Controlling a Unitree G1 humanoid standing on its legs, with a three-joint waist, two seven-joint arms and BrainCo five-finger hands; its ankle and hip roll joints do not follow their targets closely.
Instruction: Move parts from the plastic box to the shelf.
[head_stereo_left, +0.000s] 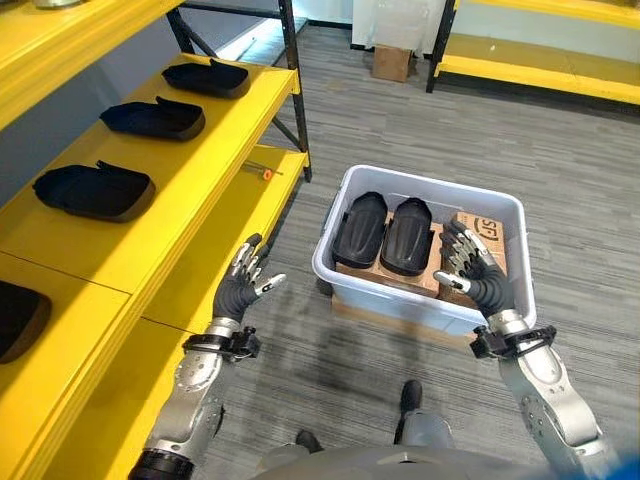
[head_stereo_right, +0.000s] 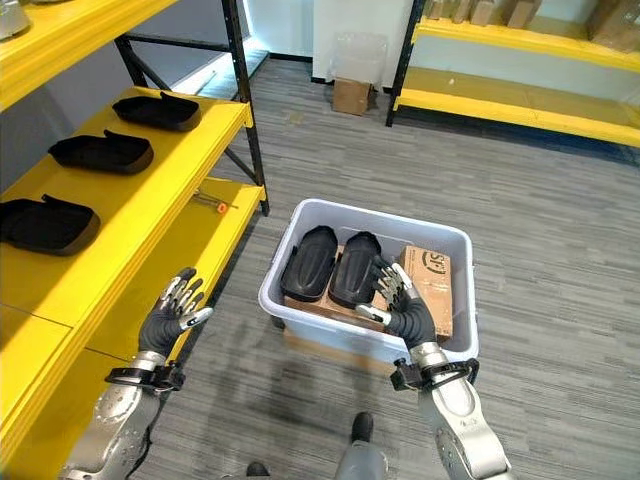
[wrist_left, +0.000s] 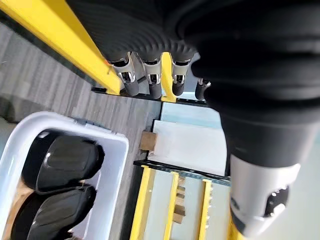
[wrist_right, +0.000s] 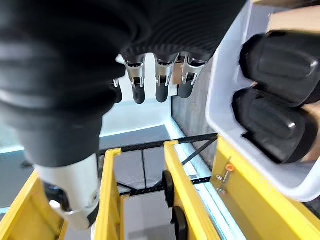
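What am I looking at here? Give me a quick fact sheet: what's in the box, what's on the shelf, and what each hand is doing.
Box: white plastic box on the floor, holding two black parts and two cardboard cartons
Shelf: yellow shelf with black parts in a row
Left hand: open, empty, beside the shelf edge
Right hand: open, empty, over the box

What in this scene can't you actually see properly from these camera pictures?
- What lies under the two black parts in the plastic box: they and the cardboard cover it.
- The black part at the left eye view's edge: cut off.
- The small orange item on the lower shelf: too small.
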